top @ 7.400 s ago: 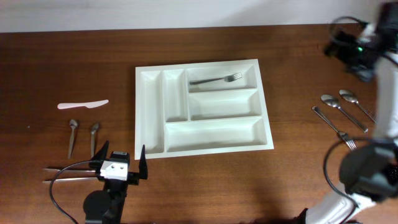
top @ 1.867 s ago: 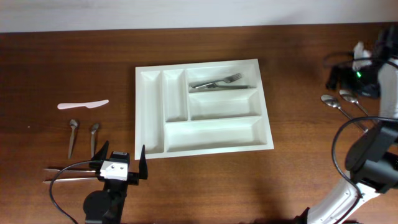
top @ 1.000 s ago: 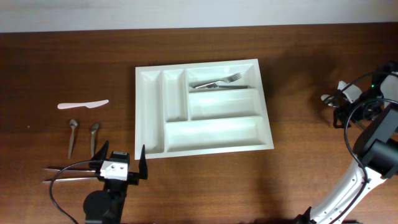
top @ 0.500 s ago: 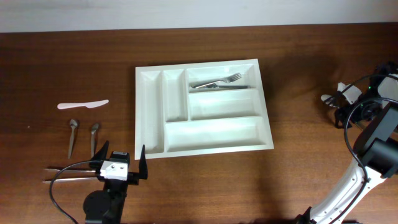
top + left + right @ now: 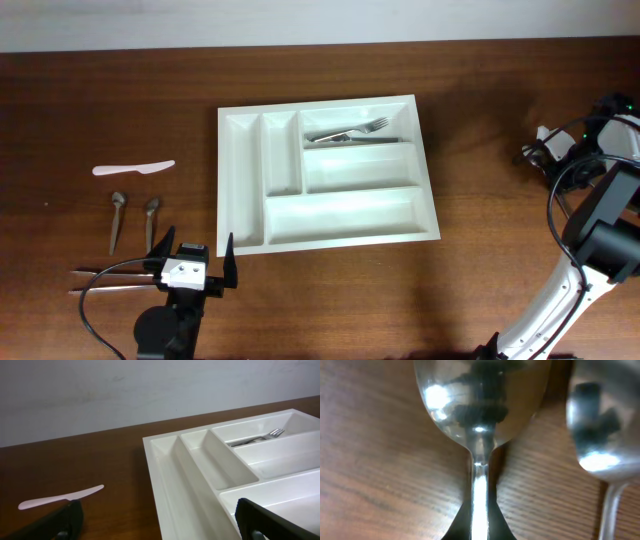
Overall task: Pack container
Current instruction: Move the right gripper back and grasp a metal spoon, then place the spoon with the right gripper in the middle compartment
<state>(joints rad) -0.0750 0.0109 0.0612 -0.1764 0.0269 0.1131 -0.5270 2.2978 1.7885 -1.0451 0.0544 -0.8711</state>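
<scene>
The wooden table carries a white tray ahead of the left gripper, a pale knife, small spoons and metal utensils to its left, and two shiny spoons at the right gripper.

Setting: robotics lab bench | Shown by: a bare wooden table is set against a plain white wall | a left arm and a right arm, both cabled, are mounted at the near edge | loose cutlery is laid out beside a white cutlery tray

Beside held spoon, neighbour spoon close; table toward container bare.
</scene>
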